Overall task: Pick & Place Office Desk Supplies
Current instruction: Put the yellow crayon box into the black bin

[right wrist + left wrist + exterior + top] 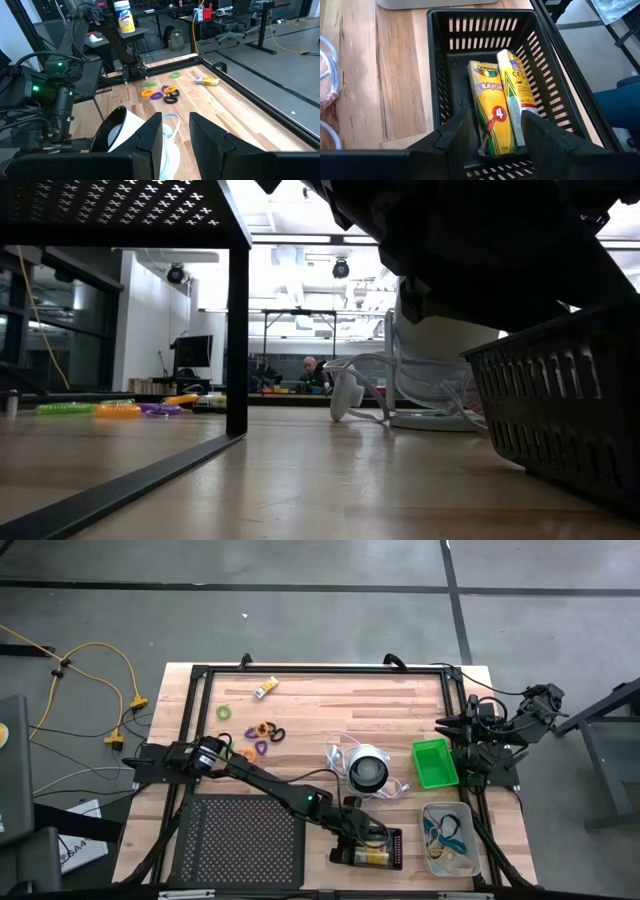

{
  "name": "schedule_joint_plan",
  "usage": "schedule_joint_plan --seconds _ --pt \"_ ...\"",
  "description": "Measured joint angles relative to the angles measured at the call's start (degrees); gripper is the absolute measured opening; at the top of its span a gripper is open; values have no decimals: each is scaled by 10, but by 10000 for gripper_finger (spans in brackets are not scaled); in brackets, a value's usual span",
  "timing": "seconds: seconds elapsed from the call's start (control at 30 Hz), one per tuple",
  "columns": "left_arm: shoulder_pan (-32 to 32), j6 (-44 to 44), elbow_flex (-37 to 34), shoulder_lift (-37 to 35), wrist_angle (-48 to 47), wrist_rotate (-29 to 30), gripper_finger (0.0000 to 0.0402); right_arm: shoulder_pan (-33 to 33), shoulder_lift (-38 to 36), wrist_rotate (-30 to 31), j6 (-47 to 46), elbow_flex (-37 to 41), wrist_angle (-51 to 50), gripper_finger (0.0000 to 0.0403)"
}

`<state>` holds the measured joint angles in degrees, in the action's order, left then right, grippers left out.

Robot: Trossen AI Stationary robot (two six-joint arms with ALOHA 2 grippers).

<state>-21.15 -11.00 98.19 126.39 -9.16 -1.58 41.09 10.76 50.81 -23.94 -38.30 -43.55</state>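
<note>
Two crayon packs (502,107) lie inside the black tray (437,80), my left gripper (492,135) spread open just above them, holding nothing.
Light, stiff cardboard, likely slippery; I'd pinch across a pack's narrow sides. Right gripper (175,137) waits open beside the green tray (433,762).

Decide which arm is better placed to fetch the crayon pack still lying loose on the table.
Left. The loose crayon pack lies on the left arm's half. The left gripper hangs open over the black tray, empty-handed; the right gripper waits at the far right edge.
</note>
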Motion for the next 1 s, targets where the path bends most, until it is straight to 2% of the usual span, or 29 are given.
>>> schedule_joint_plan --seconds 0.27,0.43,0.63,0.83,1.0 --pt "10 26 -1 -45 -12 -20 173 0 0 0 0 0 0 85" --pt "13 55 0 -81 -45 20 173 0 0 0 0 0 0 85" --pt "10 43 0 -84 -77 22 173 0 0 0 0 0 0 85" --pt "21 21 0 -119 -170 15 173 0 0 0 0 0 0 85" --pt "23 10 0 -159 -254 55 173 0 0 0 0 0 0 85"
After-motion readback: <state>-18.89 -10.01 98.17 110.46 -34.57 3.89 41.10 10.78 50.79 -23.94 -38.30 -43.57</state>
